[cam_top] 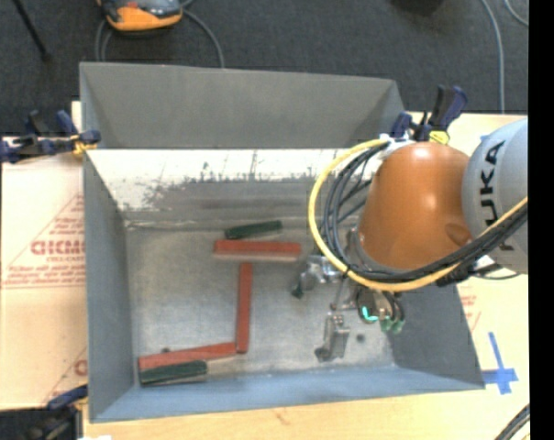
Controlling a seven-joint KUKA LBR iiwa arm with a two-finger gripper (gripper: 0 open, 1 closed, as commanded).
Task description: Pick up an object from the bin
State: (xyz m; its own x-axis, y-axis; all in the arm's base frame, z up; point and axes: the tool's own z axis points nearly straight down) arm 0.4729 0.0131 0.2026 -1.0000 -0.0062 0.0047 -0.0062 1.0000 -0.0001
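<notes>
Camera view: the hand (333, 335) hangs low at the bin's (181, 301) lower right, and I cannot tell its opening or hold. Closing there probably misses the red bars (245, 308) at centre.

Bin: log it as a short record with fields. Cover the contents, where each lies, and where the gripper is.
container: grey metal bin
arm: gripper on the bin's right side, above bare floor
mid-bin: crosswise red bar
behind it: dark green bar, close alongside
centre floor: lengthwise red bar, apart from the gripper
front left corner: angled red bar beside second green bar
</notes>
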